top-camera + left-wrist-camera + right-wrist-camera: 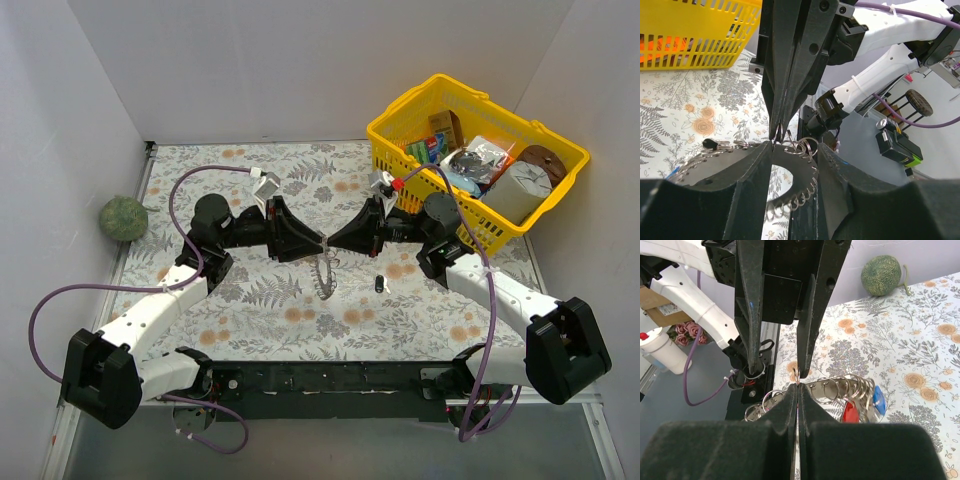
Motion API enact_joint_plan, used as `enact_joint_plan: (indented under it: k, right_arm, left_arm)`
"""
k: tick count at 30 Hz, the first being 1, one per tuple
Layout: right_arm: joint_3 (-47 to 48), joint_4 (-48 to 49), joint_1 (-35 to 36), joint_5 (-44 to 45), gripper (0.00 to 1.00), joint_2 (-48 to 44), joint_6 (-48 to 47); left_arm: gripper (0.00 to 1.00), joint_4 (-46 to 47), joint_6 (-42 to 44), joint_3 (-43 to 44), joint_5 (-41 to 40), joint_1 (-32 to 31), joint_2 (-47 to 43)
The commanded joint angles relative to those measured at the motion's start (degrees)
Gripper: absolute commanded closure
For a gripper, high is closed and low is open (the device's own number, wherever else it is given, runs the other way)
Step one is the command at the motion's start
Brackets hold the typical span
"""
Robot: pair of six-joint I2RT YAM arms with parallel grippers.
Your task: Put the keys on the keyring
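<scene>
Top view: the spot where the left gripper (318,241) and right gripper (331,239) meet is too small to read, so I can't tell which one carries the keyring (325,276) hanging at their 6 o'clock. Dark key (380,283) at their 4 o'clock is small, a black fob with a short silver blade. Basket (398,127) contents at 1 o'clock are mostly an unidentifiable jumble.

Left wrist: the left gripper's blurred fingers (710,200) cover most of the ring's lower arc. Basket is cut off at 11 o'clock by the top and left edges.

Right wrist: the right gripper's closed fingers (765,440) hide the ring's middle. What the tips pinch is a thin metal ring. Red key (850,412) and blue key (879,400) show heads only. The left gripper's fingers are cut off at 12 o'clock.
</scene>
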Motion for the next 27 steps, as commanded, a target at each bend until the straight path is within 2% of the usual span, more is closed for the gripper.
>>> enact_joint_plan:
  k: [1,5,11,13,14,15,17,26,27]
  right_arm:
    - [1.92,0.48,-0.37,1.87,0.99,-1.34,-1.1]
    - [1.56,0.48,-0.37,2.22,0.99,-1.87,-1.1]
    - [1.48,0.57,-0.37,2.05,0.99,-2.04,-0.84]
    - [1.39,0.66,-0.28,2.05,0.99,-2.13,-0.75]
    - [1.39,0.66,-0.28,1.96,0.99,-2.22,-0.66]
    - [1.21,0.66,-0.28,2.05,0.99,-2.22,-0.75]
    - [1.04,0.74,-0.28,2.14,0.99,-2.57,-0.75]
    - [1.03,2.41,-0.37,-0.58,0.98,-2.84,-0.14]
    - [1.3,2.15,-0.37,-1.02,0.9,-2.84,-0.57]
  left_arm:
    - [0.62,0.4,0.1,1.96,-1.31,-0.06,-1.53]
    - [0.7,-0.65,0.54,3.01,-1.85,-0.67,-0.04]
    - [0.72,-5.3,4.39,4.95,-5.01,-3.4,2.33]
    - [0.77,-6.1,5.1,5.39,-5.54,-3.92,2.77]
    - [0.82,-6.63,5.63,5.48,-5.98,-4.02,2.86]
    - [0.92,-6.98,5.81,5.56,-6.24,-4.1,2.86]
    - [1.0,-8.99,6.51,5.74,-7.38,-4.19,2.43]
    - [1.0,-16.02,12.04,7.49,-11.08,-4.1,-0.13]
    - [1.0,-17.6,13.01,9.24,-11.08,-4.1,0.31]
